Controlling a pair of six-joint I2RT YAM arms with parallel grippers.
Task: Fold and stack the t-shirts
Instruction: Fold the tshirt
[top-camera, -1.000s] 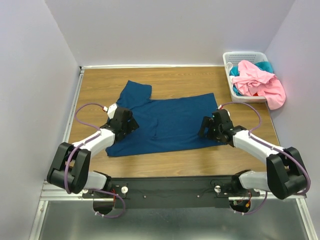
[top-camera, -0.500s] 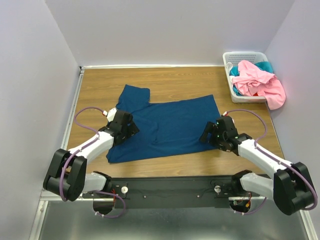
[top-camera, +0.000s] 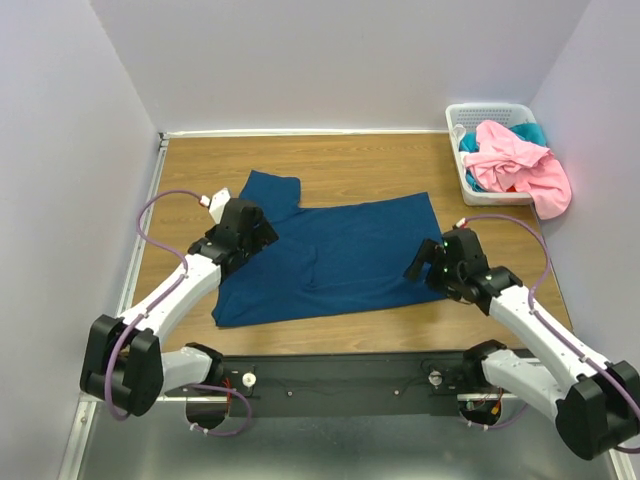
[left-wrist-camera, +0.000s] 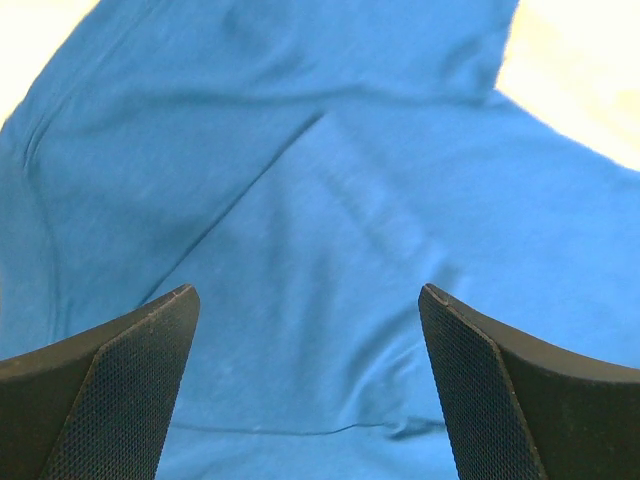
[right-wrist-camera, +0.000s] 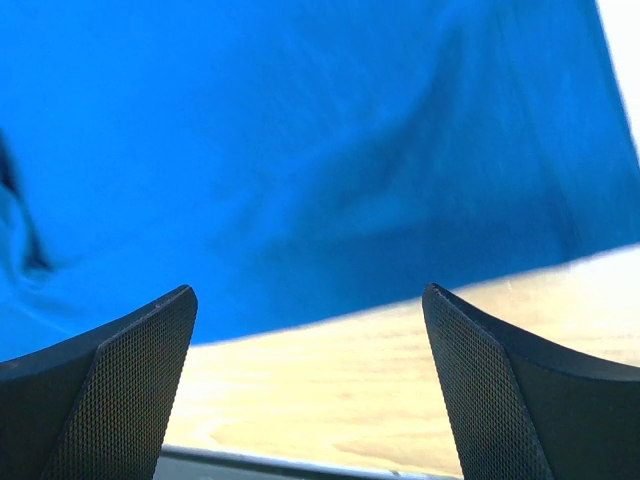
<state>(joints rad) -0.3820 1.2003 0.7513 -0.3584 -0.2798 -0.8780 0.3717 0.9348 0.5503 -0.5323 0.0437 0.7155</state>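
A dark navy-teal t-shirt (top-camera: 335, 255) lies spread flat on the wooden table, one sleeve pointing to the far left. It fills the left wrist view (left-wrist-camera: 330, 180) and the top of the right wrist view (right-wrist-camera: 300, 150). My left gripper (top-camera: 250, 235) is open and empty above the shirt's left side. My right gripper (top-camera: 422, 268) is open and empty over the shirt's right hem, with bare wood between its fingers. A pink t-shirt (top-camera: 515, 160) spills over the basket at the far right, with a brighter teal one (top-camera: 530, 130) under it.
A white slatted basket (top-camera: 480, 112) stands at the far right corner against the wall. The table's near edge (right-wrist-camera: 300, 465) shows in the right wrist view. Bare wood (top-camera: 330, 155) lies beyond the shirt.
Both grippers have risen from the shirt. The shirt's right hem has spread a little further right.
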